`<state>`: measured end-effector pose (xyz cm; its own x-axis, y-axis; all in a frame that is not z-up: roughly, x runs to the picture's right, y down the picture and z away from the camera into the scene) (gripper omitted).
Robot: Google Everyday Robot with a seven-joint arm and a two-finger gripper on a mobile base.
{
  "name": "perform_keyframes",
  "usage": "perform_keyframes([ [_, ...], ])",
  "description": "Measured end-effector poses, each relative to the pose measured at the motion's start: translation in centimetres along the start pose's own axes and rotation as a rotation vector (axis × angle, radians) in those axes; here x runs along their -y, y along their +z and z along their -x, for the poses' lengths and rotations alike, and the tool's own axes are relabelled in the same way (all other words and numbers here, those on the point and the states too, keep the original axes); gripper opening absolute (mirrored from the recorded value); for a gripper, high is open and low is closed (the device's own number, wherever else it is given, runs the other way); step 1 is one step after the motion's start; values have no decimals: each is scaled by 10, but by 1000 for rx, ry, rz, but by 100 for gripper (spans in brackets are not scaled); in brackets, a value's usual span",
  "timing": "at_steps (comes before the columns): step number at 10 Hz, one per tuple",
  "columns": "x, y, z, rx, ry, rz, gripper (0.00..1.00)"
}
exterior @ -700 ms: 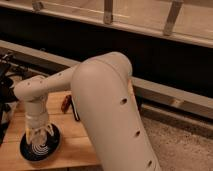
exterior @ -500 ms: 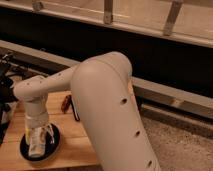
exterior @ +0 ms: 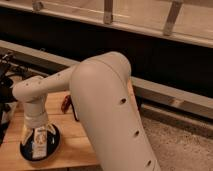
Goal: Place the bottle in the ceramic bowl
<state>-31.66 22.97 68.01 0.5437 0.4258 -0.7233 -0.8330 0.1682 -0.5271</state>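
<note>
The ceramic bowl (exterior: 55,143) is dark and glossy and sits at the front left of the wooden table (exterior: 75,147). The bottle (exterior: 40,142), pale with a white label and dark and orange marks, sits inside the bowl, tilted, its lower end on the bowl's floor. My gripper (exterior: 37,128) hangs at a slant from the white wrist, directly over the bowl and at the bottle's upper end. The wrist hides the top of the bottle and the gripper's grip.
A small reddish-brown thing (exterior: 65,104) lies on the table behind the bowl. My big white arm (exterior: 105,105) covers the table's right part. Dark equipment (exterior: 7,75) stands at the left. A speckled floor (exterior: 185,145) and a dark railed wall lie to the right.
The bottle's white label now shows fully inside the bowl, lower than before. The wrist has stayed over the bowl with almost no shift.
</note>
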Motion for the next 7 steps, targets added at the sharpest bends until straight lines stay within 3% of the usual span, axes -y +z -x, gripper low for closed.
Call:
perform_keyframes([
  [7,-1,0,2,4,-9,1,84],
])
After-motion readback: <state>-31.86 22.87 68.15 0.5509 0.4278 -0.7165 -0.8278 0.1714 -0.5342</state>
